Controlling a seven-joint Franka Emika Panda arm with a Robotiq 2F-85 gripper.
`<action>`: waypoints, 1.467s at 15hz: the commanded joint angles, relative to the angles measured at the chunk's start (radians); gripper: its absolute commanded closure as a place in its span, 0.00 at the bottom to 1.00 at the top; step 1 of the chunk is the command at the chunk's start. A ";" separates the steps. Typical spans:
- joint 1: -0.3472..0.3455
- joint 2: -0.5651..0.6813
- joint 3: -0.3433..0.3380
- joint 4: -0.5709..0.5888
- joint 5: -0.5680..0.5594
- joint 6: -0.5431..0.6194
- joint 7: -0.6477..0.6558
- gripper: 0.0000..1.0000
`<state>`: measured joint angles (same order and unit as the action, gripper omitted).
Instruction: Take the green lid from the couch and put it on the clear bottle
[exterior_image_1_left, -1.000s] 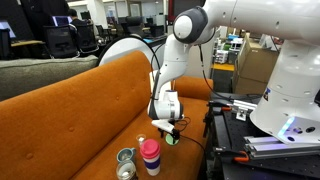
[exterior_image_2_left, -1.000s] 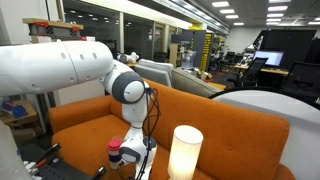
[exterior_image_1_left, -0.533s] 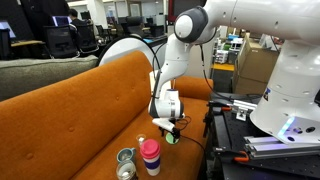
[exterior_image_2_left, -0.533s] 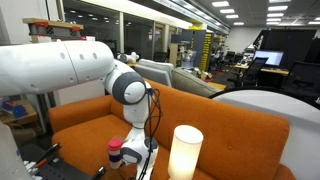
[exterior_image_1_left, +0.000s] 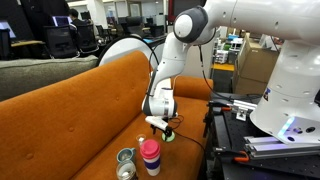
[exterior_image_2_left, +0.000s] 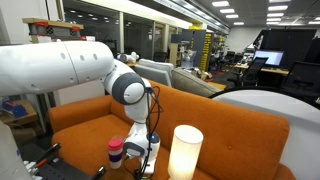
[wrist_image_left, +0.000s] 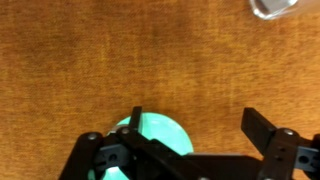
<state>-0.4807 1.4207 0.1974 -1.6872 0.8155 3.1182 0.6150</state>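
No step is judged done yet: the lid (wrist_image_left: 158, 132) is seen lying on the couch (exterior_image_1_left: 90, 110) beneath the spread, empty fingers (wrist_image_left: 262, 128), nearer to one of them, and remains to be gripped, carried and set on the bottle (wrist_image_left: 272, 7) standing apart.

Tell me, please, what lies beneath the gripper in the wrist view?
The green lid lies flat on the couch seat beneath the open gripper. One finger and its linkage cover part of the lid, and its lower edge runs out of the picture.
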 joint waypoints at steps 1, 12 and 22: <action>-0.003 0.031 0.041 0.073 -0.040 0.016 -0.056 0.00; -0.188 -0.088 0.109 -0.140 -0.053 0.064 -0.176 0.00; -0.242 -0.098 0.159 -0.218 -0.006 0.084 -0.264 0.00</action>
<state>-0.6935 1.2909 0.3162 -1.9360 0.7877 3.1738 0.3882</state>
